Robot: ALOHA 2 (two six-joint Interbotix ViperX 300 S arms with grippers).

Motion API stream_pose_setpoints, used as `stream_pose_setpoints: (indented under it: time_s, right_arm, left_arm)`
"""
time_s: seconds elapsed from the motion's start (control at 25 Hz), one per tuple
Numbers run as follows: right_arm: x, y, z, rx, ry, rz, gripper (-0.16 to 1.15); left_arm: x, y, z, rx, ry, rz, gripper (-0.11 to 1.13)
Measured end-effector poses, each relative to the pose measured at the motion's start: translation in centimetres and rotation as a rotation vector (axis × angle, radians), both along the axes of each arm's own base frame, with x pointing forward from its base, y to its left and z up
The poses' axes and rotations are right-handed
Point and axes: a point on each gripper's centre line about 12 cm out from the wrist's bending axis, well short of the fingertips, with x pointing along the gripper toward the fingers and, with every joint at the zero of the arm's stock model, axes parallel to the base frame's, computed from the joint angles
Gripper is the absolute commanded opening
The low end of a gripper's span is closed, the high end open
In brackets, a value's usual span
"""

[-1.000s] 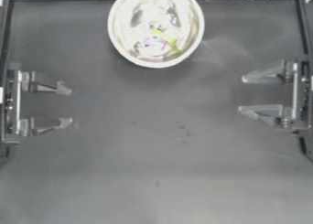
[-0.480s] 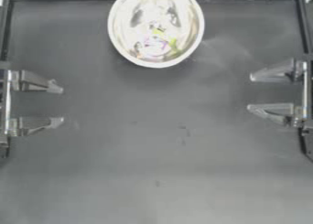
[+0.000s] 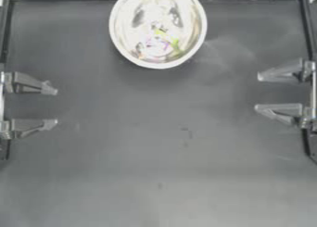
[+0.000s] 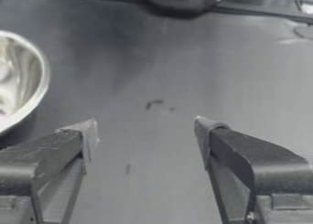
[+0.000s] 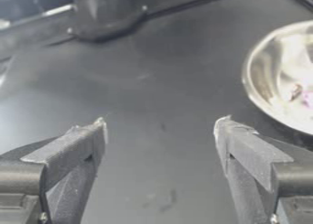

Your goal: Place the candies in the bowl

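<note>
- Shiny and whitish, the big round bowl (image 3: 158, 27) sits at 12 o'clock on the dark table (image 3: 155, 166), close to the far edge.
- Small wrapped candies (image 3: 156, 41) lie together inside the bowl, a bit toward its 6 o'clock side.
- One candy in the pile looks pink-purple (image 3: 155, 48) and one looks yellow-green (image 3: 166, 37). The others are pale and hard to tell apart in the shine, so I cannot count them.
- No candy shows on the table outside the bowl.
- At 9 o'clock, the left gripper (image 3: 54, 106) is pulled back to the table's edge. Its two grey jaws are wide apart and hold nothing.
- At 3 o'clock, the right gripper (image 3: 259, 93) is pulled back to the other edge. Its jaws are wide apart too, and they hold nothing.
- Both grippers are well apart from the bowl and from each other.
- From the left wrist view, the left gripper (image 4: 145, 131) points across the bare table, and only the bowl's pale rim (image 4: 34, 95) shows off to one side.
- From the right wrist view, the right gripper (image 5: 160, 131) also points across the table. The bowl (image 5: 269, 77) shows off to the side, with a pink-purple spot (image 5: 307, 99) of candy inside it.
- A few small scuff marks (image 3: 186, 131) show on the table near the middle.
</note>
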Motion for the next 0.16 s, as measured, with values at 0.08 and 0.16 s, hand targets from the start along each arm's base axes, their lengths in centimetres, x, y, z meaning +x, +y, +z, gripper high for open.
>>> stream_pose_setpoints:
  time_s: [0.08,0.16]
  right_arm:
    - [-0.12,-0.04,0.12,-0.002,-0.005,-0.004,0.99]
    - [-0.25,-0.08,0.24,-0.003,-0.010,-0.007,0.99]
  left_arm:
    - [-0.11,0.02,-0.02,0.000,-0.003,0.002,0.96]
    - [-0.14,0.09,-0.04,-0.001,-0.005,0.006,0.96]
